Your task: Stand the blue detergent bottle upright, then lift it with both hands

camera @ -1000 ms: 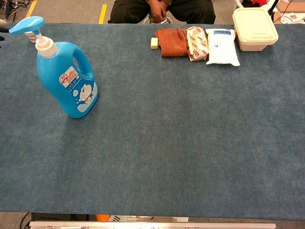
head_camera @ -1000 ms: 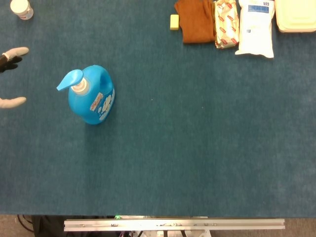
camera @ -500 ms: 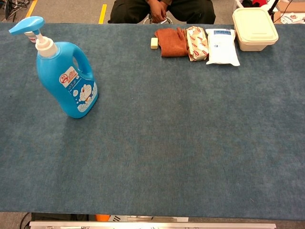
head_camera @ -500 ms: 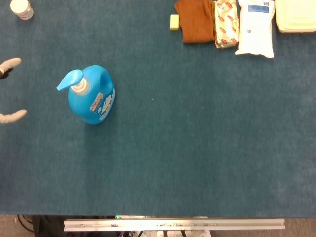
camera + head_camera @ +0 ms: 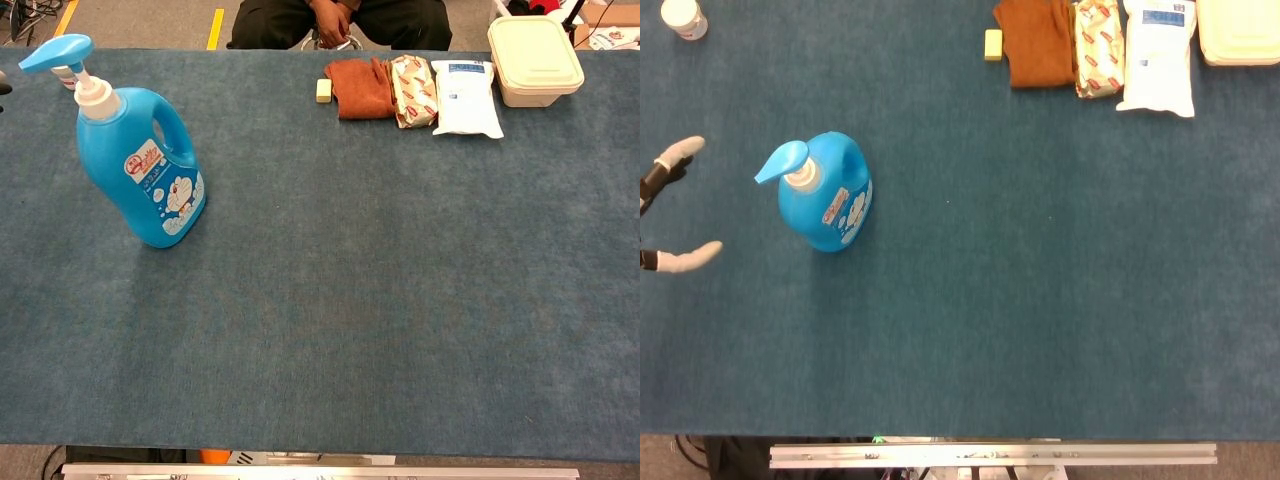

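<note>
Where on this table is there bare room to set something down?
The table is bare from the blue detergent bottle rightward and along the near edge. Crowded: the far right, where the brown cloth, packets and lidded box sit.

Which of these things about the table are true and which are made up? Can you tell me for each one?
1. The blue detergent bottle is standing upright. True.
2. The left hand is gripping the bottle. False: it is apart from the bottle, at the left edge of the head view, with two fingertips showing spread apart.
3. The right hand is resting on the bottle's pump. False: no right hand shows in either view.
4. A brown cloth lies at the far side of the table, beside some packets. True.
5. The cream box has its lid off. False: its lid is on.
</note>
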Controlling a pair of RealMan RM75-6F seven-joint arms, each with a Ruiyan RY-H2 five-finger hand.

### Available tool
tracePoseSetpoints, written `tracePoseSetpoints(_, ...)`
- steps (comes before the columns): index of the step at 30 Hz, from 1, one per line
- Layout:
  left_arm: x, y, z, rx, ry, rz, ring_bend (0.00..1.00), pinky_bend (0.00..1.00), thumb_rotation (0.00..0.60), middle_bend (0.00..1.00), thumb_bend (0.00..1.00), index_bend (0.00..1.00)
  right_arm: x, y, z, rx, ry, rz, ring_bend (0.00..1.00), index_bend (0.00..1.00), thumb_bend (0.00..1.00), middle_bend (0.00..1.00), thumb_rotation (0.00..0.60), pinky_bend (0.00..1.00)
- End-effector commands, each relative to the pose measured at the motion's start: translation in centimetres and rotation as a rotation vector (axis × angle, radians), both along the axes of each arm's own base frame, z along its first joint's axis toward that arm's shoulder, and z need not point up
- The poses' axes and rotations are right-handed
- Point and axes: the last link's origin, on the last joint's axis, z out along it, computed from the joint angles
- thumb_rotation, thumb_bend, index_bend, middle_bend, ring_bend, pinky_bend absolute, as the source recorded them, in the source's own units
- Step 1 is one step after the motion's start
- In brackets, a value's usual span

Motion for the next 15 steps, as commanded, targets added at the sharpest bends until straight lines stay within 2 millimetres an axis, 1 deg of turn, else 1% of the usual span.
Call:
tracePoseSetpoints(1,0.3,-0.4,-0.9,-0.002,-0.005,0.021,0.0,0.05,0.6,0.0,0.25,0.0,-0.1,0.0,0.0,0.001,0.0,-0.003,0.11,0.25,0.18,0.28,0.6,0.15)
tracePoseSetpoints(10,2.0,-0.2,-3.5,-0.062,-0.011,0.011,0.0,0.05,0.6,0.0,0.25,0.0,-0.3,-0.1,-0.1,0.004,-0.002,-0.01,0.11,0.25,0.18,0.28,0.6,0.15)
tracePoseSetpoints(15,3.0,0.3,-5.1,-0.068,-0.022,0.006,0.0,0.05,0.6,0.0,0.25,0.0,-0.6,0.0,0.1,0.001,-0.001,-0.017,0.11,0.25,0.18,0.28,0.6,0.15)
